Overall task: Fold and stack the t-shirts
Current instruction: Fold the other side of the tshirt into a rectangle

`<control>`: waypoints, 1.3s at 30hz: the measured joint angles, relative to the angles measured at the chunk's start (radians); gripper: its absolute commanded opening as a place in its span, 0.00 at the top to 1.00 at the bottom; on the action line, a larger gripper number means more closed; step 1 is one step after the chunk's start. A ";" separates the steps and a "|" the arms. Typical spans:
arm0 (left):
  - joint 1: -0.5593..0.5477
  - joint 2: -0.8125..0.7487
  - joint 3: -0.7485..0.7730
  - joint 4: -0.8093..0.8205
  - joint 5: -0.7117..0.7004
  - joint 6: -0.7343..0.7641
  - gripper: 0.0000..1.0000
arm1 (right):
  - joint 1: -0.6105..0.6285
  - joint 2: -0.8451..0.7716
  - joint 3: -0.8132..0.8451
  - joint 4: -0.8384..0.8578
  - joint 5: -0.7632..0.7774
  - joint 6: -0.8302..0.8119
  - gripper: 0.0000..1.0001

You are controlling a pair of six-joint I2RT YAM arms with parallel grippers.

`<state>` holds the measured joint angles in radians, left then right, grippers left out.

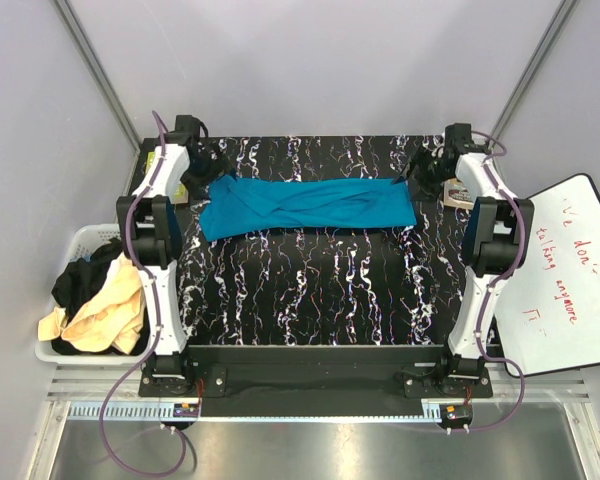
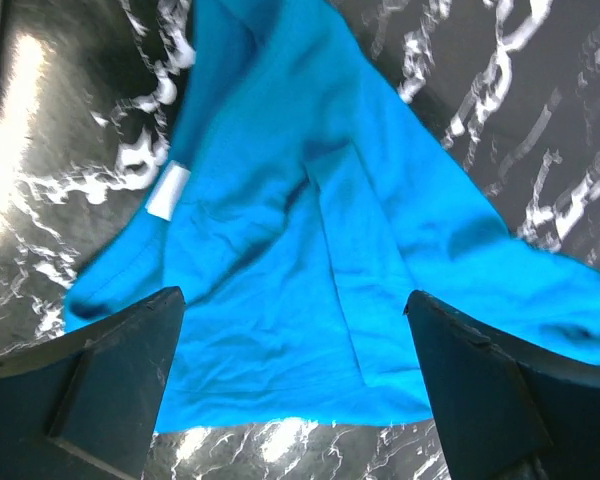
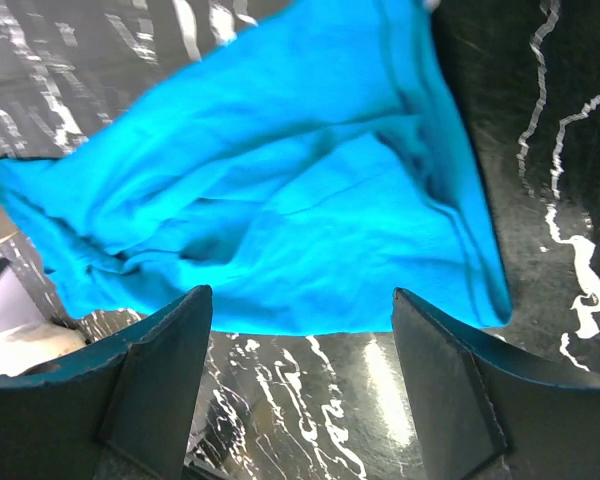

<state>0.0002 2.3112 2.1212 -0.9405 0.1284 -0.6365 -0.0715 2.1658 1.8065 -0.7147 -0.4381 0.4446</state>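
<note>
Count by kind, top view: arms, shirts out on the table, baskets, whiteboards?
arms: 2, left arm and right arm
teal t-shirt on table: 1
white basket: 1
whiteboard: 1
total: 5
clothes heaped in basket: not separable.

Seen from above, my workspace is bright and evenly lit, sharp, with only soft shadows. My left wrist view is smeared, and white glare flares off the glossy table (image 2: pixel 20 90) at its left edge. In both wrist views my fingers (image 3: pixel 150 390) show as dark, underexposed shapes.
</note>
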 measured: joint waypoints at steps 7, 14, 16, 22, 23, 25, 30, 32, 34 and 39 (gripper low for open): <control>-0.040 -0.152 -0.217 0.114 0.120 -0.001 0.11 | 0.017 -0.040 -0.023 0.034 -0.009 -0.003 0.20; -0.121 -0.164 -0.371 0.242 0.213 -0.059 0.28 | 0.019 -0.040 -0.044 0.037 -0.017 -0.002 0.20; -0.136 -0.148 -0.380 0.257 0.231 -0.076 0.46 | 0.019 -0.040 -0.044 0.037 -0.017 -0.002 0.20; -0.155 -0.111 -0.381 0.309 0.251 -0.102 0.52 | 0.019 -0.040 -0.049 0.039 -0.017 -0.002 0.20; -0.155 -0.109 -0.381 0.314 0.251 -0.104 0.52 | 0.019 -0.040 -0.053 0.038 -0.017 -0.002 0.20; -0.155 -0.101 -0.377 0.315 0.253 -0.106 0.51 | 0.019 -0.040 -0.061 0.038 -0.017 -0.002 0.20; -0.155 -0.090 -0.373 0.314 0.252 -0.106 0.48 | 0.019 -0.040 -0.074 0.038 -0.017 -0.002 0.20; -0.155 -0.090 -0.373 0.314 0.251 -0.106 0.49 | 0.019 -0.040 -0.073 0.038 -0.017 -0.002 0.20; -0.155 -0.090 -0.374 0.314 0.249 -0.106 0.49 | 0.019 -0.040 -0.074 0.038 -0.017 -0.002 0.20; -0.155 -0.106 -0.383 0.303 0.238 -0.094 0.52 | 0.019 -0.040 -0.077 0.039 -0.019 -0.002 0.20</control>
<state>-0.1551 2.2047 1.7382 -0.6380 0.3664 -0.7303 -0.0521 2.1258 1.7298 -0.6754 -0.4572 0.4427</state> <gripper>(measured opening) 0.499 0.801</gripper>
